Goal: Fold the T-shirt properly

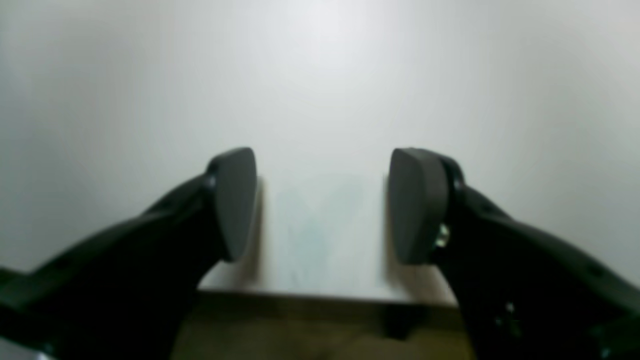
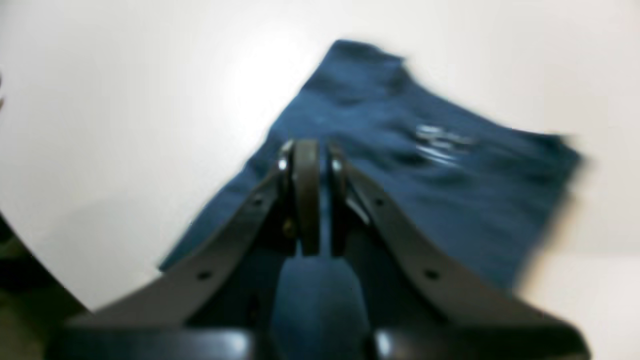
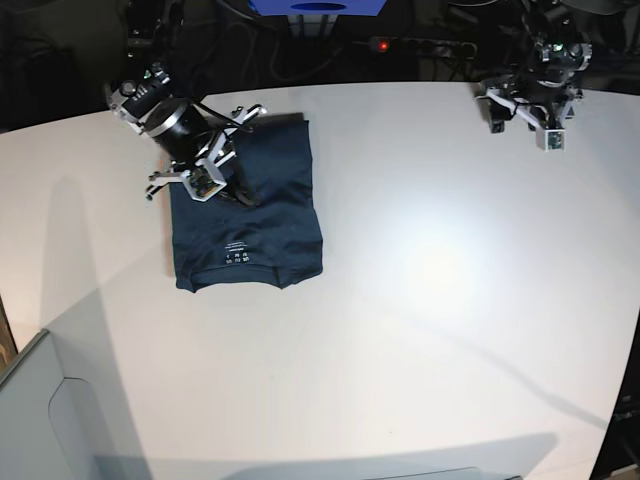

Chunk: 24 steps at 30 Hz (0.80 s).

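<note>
The dark navy T-shirt point(image 3: 250, 215) lies folded into a rough rectangle on the left part of the white table point(image 3: 430, 280), its white neck label point(image 3: 237, 262) toward the near edge. My right gripper point(image 3: 240, 190) is above the shirt's far half. In the right wrist view the right gripper point(image 2: 312, 150) is shut and empty above the T-shirt point(image 2: 440, 190), with blue cloth showing between the pads. My left gripper point(image 1: 322, 205) is open and empty over bare table; in the base view it point(image 3: 522, 108) is at the far right corner, well away from the shirt.
A table edge point(image 1: 325, 295) shows just below the left gripper, with floor beyond. Cables and a power strip with a red light point(image 3: 380, 45) lie behind the table. A grey panel point(image 3: 40, 410) stands at the near left corner.
</note>
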Motion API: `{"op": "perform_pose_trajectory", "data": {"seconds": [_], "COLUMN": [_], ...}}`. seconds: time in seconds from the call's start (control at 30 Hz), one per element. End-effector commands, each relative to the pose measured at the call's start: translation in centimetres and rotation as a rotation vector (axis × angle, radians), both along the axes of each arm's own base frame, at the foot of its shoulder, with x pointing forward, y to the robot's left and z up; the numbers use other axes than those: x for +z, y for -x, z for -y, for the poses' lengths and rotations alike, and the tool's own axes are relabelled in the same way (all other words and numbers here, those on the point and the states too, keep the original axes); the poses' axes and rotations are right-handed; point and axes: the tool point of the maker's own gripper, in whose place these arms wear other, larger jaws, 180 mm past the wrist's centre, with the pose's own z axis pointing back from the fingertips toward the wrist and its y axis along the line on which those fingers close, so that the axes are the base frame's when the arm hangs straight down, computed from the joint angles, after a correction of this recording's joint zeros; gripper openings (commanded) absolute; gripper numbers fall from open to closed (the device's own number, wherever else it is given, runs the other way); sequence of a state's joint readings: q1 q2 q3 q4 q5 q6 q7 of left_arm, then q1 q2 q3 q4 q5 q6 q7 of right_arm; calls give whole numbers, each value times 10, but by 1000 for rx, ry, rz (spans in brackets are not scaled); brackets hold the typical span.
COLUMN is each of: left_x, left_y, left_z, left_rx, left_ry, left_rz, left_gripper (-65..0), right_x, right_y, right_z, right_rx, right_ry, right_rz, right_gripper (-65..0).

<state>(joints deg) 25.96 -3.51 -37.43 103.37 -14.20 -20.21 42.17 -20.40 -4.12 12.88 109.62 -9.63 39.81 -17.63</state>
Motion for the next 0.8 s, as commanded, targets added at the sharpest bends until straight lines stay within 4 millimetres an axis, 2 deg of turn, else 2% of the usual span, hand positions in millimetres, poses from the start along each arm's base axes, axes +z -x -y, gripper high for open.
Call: {"op": "perform_pose_trajectory", "data": {"seconds": [0.0,0.1,0.2,0.33,0.43,0.5,0.6,0.67,0.77], "left_x": [9,8,8,9,8,7,2,-2,-6], "left_y": [1,14,26,43,55,62,77,87,98], "left_z": [-5,-2,-5,-15,-21,-22,-18,-14,-7], "left_rx": [9,30,48,87,103,107,108,130,150], "left_ry": [0,50,69,67,58,55,63,78,96], "left_rz": [30,28,19,0,-21,-40,-77,-92,-90], "left_gripper": [-249,-249,-249,-249,-249,-249,-260,-307,-407], "right_x": [6,-18,-51,-75,-81,-73,-42,-21,-9], "right_y": [0,5,15,21,28,28,27,27,43], "right_z": [6,30,43,46,50,47,56,63,68], "right_rx": [-16,-66,-69,-75,-74,-80,-130,-154,-159], "right_ry": [-7,12,24,-18,-31,-73,-158,-180,-157], "right_rz": [20,-42,-138,-184,-191,-158,-70,-21,-27], "right_gripper": [-650,-649,-649,-649,-649,-649,-649,-649,-649]}}
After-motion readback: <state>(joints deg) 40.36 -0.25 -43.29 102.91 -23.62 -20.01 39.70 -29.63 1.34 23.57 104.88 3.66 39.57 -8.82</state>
